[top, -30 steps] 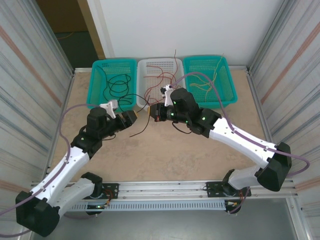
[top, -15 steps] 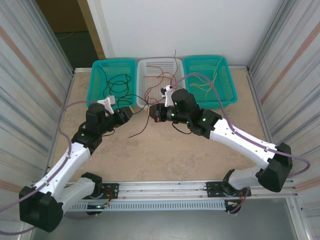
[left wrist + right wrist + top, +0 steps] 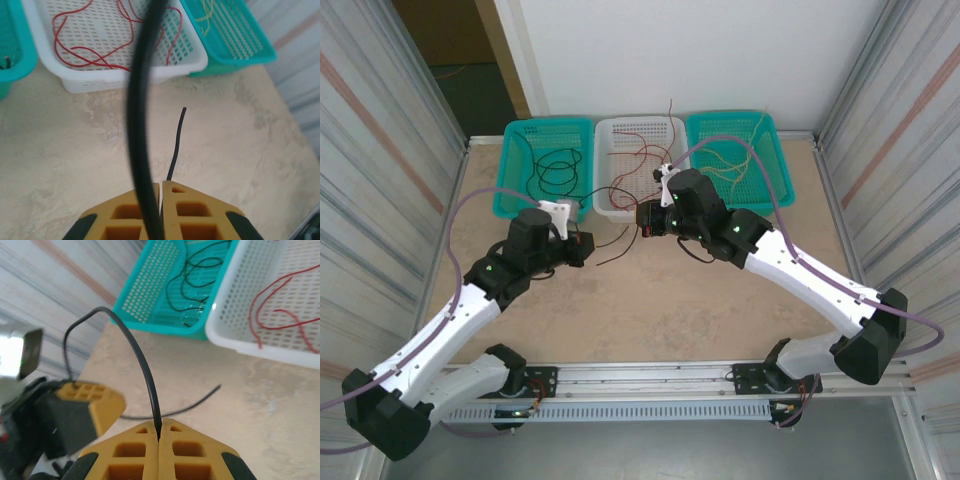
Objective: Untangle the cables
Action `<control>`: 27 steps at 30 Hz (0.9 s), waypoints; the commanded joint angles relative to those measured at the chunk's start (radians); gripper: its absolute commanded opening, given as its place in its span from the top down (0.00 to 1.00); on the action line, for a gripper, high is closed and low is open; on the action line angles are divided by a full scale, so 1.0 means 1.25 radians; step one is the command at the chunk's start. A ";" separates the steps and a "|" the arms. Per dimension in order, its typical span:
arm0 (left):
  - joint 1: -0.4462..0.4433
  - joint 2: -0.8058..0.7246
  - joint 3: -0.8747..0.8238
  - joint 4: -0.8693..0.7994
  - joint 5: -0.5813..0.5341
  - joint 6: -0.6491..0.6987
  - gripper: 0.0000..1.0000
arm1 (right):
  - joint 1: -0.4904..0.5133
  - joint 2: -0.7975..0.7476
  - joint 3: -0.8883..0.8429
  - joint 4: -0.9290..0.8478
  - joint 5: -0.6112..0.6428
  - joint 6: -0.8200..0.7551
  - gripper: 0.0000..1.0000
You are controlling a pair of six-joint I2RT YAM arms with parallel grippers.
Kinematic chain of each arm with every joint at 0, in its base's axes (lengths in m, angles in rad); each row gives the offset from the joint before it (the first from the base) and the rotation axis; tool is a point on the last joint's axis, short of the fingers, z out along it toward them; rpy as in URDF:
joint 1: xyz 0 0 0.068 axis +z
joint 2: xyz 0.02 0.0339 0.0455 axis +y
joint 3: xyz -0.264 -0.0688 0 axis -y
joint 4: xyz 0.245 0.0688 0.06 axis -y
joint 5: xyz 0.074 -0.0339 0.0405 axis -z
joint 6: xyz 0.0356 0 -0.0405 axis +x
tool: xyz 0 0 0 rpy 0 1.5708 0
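Item: black cable point(image 3: 141, 100), arched above desk point(image 3: 65, 150). Pinched in left tool point(image 3: 161, 186) and right tool point(image 3: 159, 432), both clamped narrow on it.

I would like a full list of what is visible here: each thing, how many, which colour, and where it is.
teal baskets: two, teal, at the left and right ends of the row at the far edge
white basket: one, white, between them
black cables: a few, black, in the left basket
red cables: a few, red, in the white basket
yellowish cables: a few, in the right basket
held cable: one, black, arching between both grippers
table: one, beige
arms: two, white and black
left gripper: yellow fingers, shut on the held cable
right gripper: same
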 commanded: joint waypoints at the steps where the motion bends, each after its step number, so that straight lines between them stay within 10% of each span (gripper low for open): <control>1: -0.050 -0.004 0.060 -0.139 -0.078 0.155 0.93 | 0.000 0.019 0.034 -0.090 0.092 -0.082 1.00; 15: -0.080 0.022 0.142 -0.252 0.105 0.249 0.91 | -0.002 0.044 0.059 -0.171 0.231 -0.174 1.00; 22: -0.039 0.033 0.130 -0.253 0.196 0.232 0.93 | -0.007 0.027 0.055 -0.177 0.275 -0.160 0.68; 27: 0.125 0.015 0.099 -0.197 0.351 0.105 0.99 | -0.033 -0.009 0.044 -0.182 0.277 -0.148 0.52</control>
